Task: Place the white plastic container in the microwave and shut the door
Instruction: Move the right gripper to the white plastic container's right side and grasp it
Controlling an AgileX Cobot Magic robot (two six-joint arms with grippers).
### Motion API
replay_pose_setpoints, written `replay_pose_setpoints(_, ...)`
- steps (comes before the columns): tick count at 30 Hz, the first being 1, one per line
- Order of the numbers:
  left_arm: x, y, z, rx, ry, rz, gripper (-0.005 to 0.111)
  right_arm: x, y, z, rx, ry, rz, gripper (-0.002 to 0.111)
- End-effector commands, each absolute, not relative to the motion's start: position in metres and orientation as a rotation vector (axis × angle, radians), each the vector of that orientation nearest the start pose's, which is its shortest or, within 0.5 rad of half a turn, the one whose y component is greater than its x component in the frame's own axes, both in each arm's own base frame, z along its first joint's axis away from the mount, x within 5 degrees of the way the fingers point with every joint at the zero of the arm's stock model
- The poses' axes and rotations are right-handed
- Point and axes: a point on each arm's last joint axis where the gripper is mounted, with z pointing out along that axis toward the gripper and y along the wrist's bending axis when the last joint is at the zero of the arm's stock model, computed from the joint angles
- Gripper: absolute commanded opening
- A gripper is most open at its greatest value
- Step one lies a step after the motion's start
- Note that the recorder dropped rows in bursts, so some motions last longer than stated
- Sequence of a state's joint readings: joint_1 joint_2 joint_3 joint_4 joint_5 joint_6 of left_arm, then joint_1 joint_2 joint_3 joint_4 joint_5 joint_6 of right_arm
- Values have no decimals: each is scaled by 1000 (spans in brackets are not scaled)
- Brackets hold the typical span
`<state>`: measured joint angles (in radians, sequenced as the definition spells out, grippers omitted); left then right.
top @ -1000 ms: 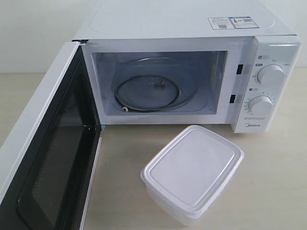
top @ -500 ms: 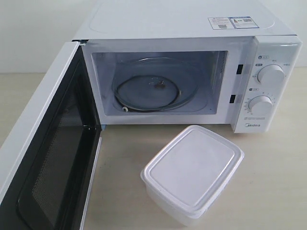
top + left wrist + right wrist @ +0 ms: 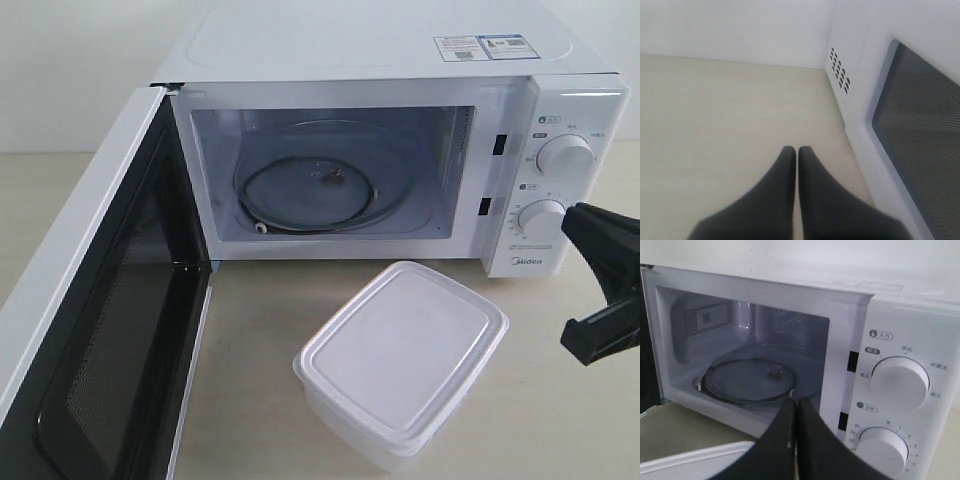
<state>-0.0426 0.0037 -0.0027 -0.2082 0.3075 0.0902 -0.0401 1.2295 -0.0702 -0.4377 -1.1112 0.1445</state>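
Exterior view now has my right gripper (image 3: pixel 590 232) in it, come in from the side beside the control knobs (image 3: pixel 563 157), where a moment ago neither arm showed. Its jaws are pressed together and hold nothing. The white plastic container (image 3: pixel 400 365) sits lidded on the table (image 3: pixel 250 330), below my right gripper and near it, not touched, and the open cavity of the microwave (image 3: pixel 380 40) lies ahead of my fingertips. The door (image 3: pixel 110 330) stands swung wide. My left gripper (image 3: pixel 796 155), also closed and empty, hovers low by the door's outer face. I judge the reach has only begun: I must open before I can grasp the container.
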Motion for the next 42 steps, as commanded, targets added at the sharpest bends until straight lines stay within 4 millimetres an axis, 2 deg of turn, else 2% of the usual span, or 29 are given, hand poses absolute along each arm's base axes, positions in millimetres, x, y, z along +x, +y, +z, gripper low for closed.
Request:
replay_pose_setpoints(1,54,-8,186,-32,1785,-179,4,173,28,178,-322,1582,233,0)
replay_pose_setpoints(14,54,-8,186,-32,1785,-179,4,185,24,111,-271,1922,268,0)
replay_pose_setpoints(18,54,-8,186,-32,1785,-179,4,184,23,98,-215,2001,297,0)
replay_pose_setpoints(24,54,-8,186,-32,1785,-179,4,186,29,90,-261,2030,370,0)
replay_pose_setpoints(27,54,-8,186,-32,1785,-179,4,198,34,87,-301,2065,450,0)
replay_pose_setpoints(39,54,-8,186,-32,1785,-179,4,251,36,94,-319,2060,498,0)
replay_pose_setpoints(42,54,-8,186,-32,1785,-179,4,254,37,95,-350,2060,510,0)
